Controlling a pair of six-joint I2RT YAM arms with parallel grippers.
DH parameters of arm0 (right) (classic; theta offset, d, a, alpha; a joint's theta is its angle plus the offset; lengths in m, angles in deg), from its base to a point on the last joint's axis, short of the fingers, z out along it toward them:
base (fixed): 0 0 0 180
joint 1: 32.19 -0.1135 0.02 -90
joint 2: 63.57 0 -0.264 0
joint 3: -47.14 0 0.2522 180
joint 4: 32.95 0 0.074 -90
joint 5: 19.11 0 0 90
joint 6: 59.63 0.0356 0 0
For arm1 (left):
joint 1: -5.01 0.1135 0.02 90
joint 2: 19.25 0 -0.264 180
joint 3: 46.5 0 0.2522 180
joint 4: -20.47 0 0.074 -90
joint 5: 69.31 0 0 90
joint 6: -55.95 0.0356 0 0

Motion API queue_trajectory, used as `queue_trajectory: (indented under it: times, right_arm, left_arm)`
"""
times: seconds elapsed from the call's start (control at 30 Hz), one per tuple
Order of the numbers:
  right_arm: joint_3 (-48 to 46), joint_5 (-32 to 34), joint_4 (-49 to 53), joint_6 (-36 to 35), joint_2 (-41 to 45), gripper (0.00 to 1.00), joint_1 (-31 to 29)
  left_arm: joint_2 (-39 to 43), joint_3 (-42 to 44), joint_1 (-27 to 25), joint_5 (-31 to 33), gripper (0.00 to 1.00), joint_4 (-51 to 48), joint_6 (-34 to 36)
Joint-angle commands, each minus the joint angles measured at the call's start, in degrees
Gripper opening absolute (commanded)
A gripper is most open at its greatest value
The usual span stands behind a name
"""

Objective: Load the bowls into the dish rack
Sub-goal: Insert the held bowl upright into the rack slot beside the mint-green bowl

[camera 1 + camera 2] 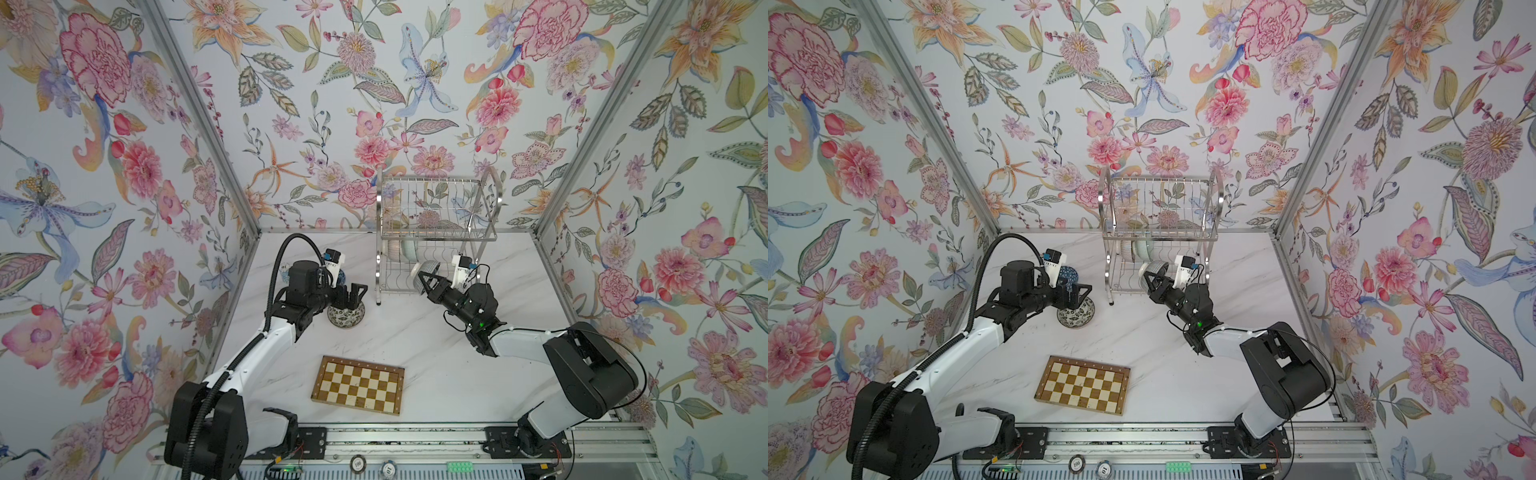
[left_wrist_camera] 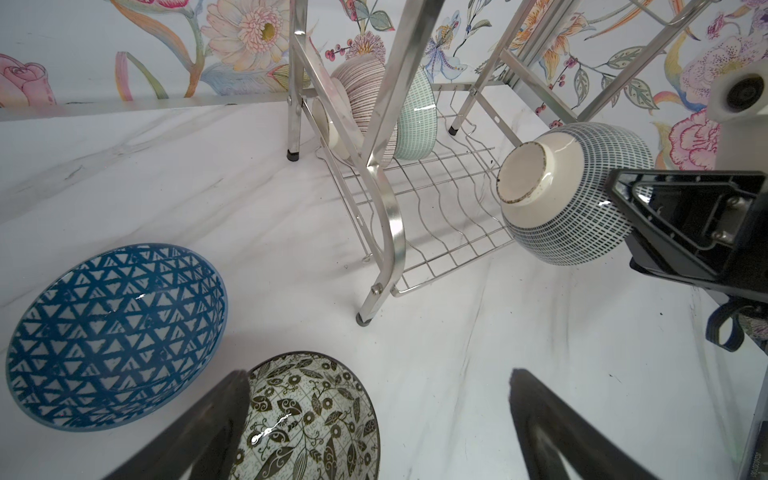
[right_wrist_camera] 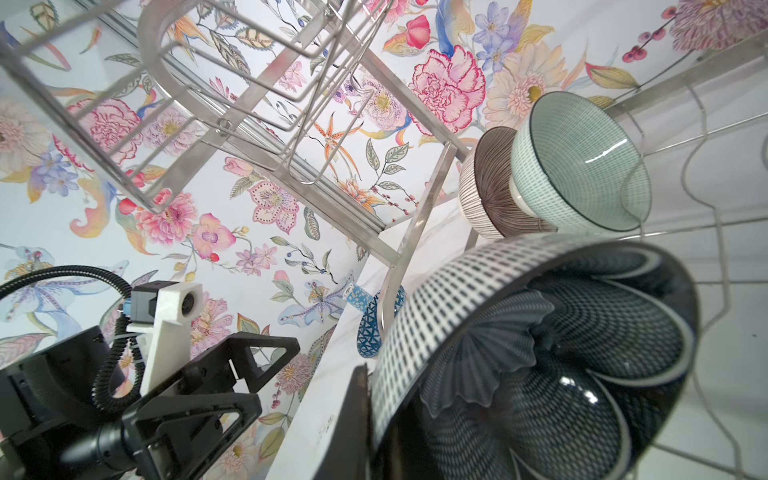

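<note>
Marble tabletop: right arm outstretched, bowl at rack.

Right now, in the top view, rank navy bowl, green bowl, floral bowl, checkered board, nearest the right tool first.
1. navy bowl, gripped in the right tool.
2. green bowl, standing in the rack, lower tier.
3. floral bowl, left of the rack.
4. checkered board, front centre.

You have five bowls to count: a pink-lined bowl, a pale green bowl, a navy petal bowl, a blue lattice bowl and a floral bowl. You have one dish rack, of two tiers. There is one checkered board and two round chips. You have two hands: the left hand and the right hand.
</note>
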Motion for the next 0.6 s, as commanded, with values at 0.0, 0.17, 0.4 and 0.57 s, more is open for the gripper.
queue_trajectory:
  times: [0.0,0.17,0.4,0.57]
  right_arm:
    - [2.2,-1.6,-8.7,5.2,-1.6,0.00,1.4]
    - [3.7,-4.3,-13.6,12.2,-5.9,0.00,3.0]
    - [6.8,-8.5,-13.8,15.1,-9.4,0.00,3.5]
    - [9.6,-11.8,-14.3,16.9,-11.9,0.00,3.9]
  left_arm:
    - [-0.3,0.6,-0.6,-0.4,0.99,-0.3,1.3]
    - [-0.4,0.5,-0.5,-0.6,0.99,-0.4,1.2]
    - [-0.5,0.6,-0.7,-0.7,0.99,-0.4,1.2]
    - [-0.9,0.3,-0.9,-1.0,0.99,-0.8,1.3]
